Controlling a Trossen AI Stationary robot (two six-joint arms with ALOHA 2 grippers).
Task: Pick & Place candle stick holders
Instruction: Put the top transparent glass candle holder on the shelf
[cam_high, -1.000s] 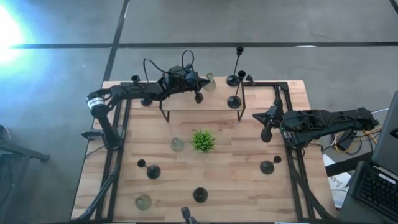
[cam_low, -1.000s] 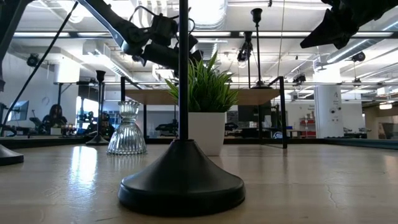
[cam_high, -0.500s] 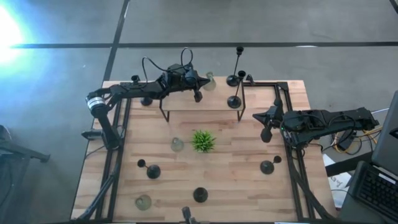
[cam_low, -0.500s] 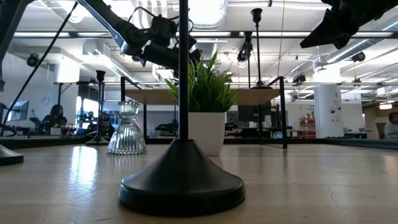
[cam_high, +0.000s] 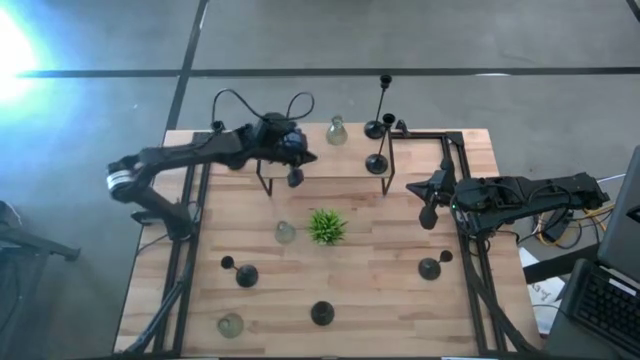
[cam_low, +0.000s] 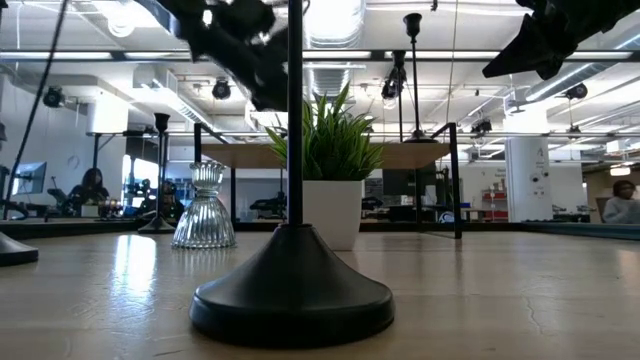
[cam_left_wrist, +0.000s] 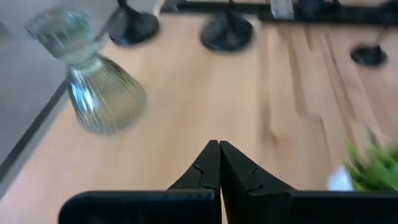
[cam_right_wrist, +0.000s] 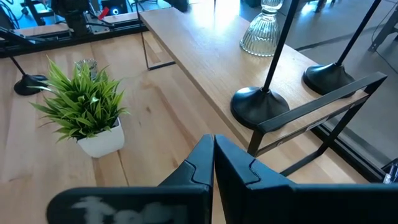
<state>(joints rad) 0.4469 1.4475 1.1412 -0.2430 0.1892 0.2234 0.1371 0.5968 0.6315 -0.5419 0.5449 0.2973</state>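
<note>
L tool (cam_high: 294, 177) is hovering clenched & empty over the raised shelf (cam_high: 345, 165) at the tabletop's (cam_high: 390, 290) far side, near its front-left edge. Clear glass holder (cam_high: 336, 130) is standing on the shelf's far edge w/ two black candle stick holders (cam_high: 378, 163) at its right end. R tool (cam_high: 428, 215) is waiting clenched, empty, right of the plant (cam_high: 326, 226). Other holders are sitting scattered on the near tabletop.

Our left gripper (cam_high: 294, 177) hangs over the raised shelf (cam_high: 350, 165), fingers (cam_left_wrist: 211, 163) pressed together, arm stretched across. Our right gripper (cam_high: 428, 215) waits beside the shelf's right end, fingers (cam_right_wrist: 208, 155) likewise closed, empty.
</note>
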